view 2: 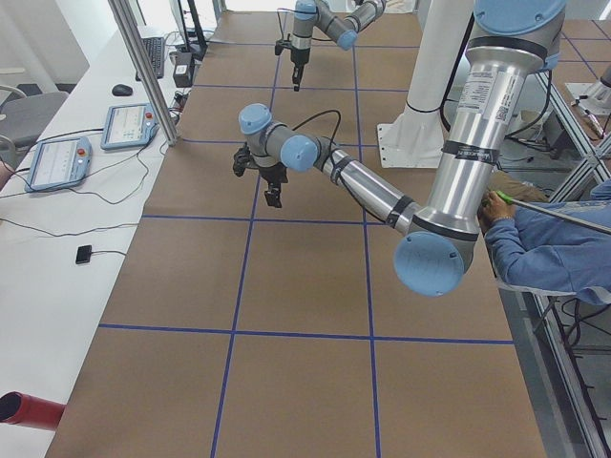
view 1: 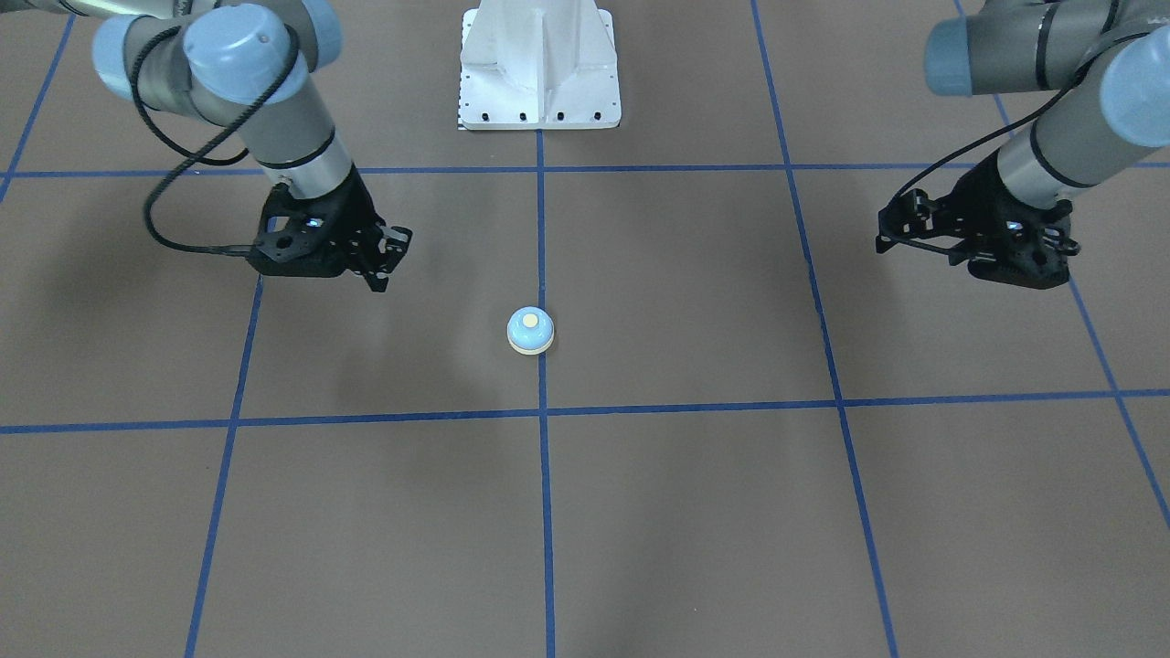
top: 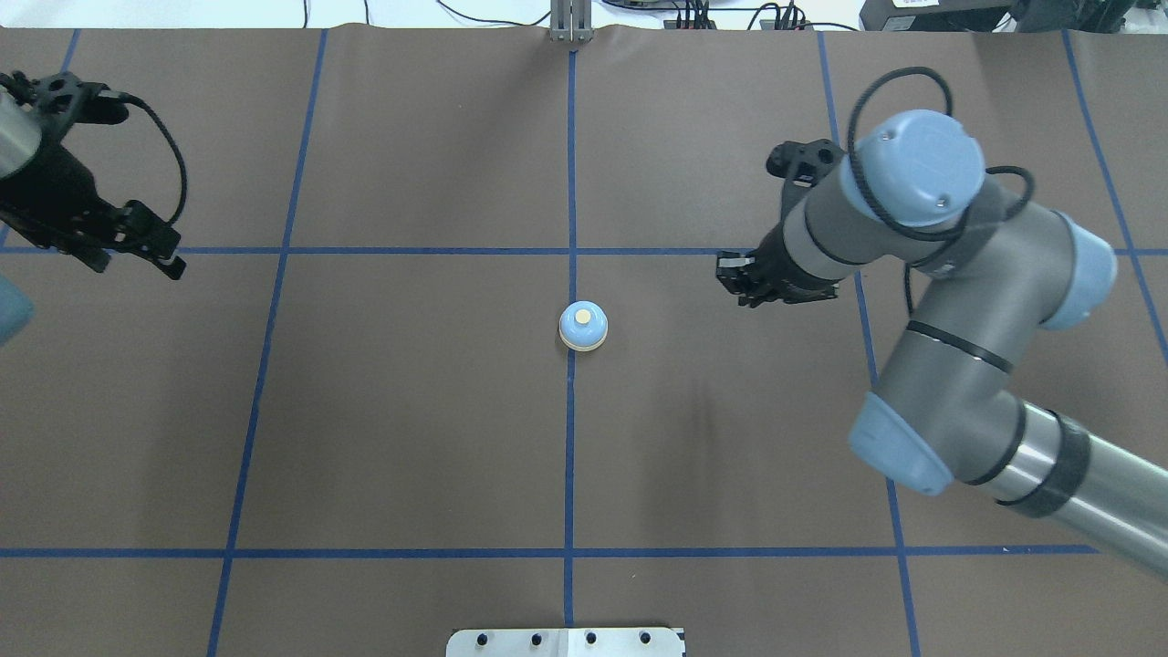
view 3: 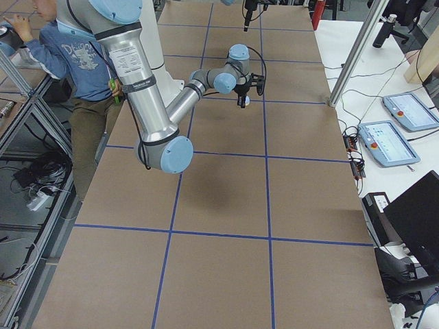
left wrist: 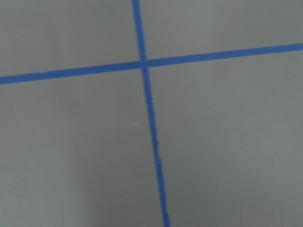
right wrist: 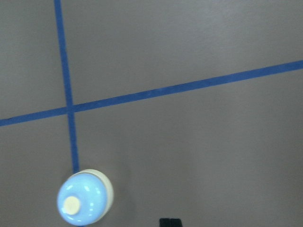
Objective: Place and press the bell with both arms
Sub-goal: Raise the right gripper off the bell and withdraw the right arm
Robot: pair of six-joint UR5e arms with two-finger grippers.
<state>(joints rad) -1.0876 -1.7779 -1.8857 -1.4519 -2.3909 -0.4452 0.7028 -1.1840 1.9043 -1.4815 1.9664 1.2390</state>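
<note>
The bell (view 1: pixel 530 331) is a small light-blue dome with a cream base ring and cream button. It stands upright on the brown table on the centre blue tape line, and it also shows from overhead (top: pixel 583 326) and low in the right wrist view (right wrist: pixel 85 197). My right gripper (view 1: pixel 382 265) (top: pixel 735 281) hovers beside the bell, apart from it, with its fingers together and empty. My left gripper (view 1: pixel 992 256) (top: pixel 135 260) is far off at the table's side, with its fingers spread and empty. The left wrist view shows only table and tape.
The white bolted pedestal (view 1: pixel 539 73) (top: pixel 566 641) stands at the robot's edge of the table. Blue tape lines (top: pixel 570 456) divide the brown surface into squares. A seated operator (view 2: pixel 544 248) (view 3: pixel 75 55) is beside the table, and tablets (view 2: pixel 134 124) lie on the side bench.
</note>
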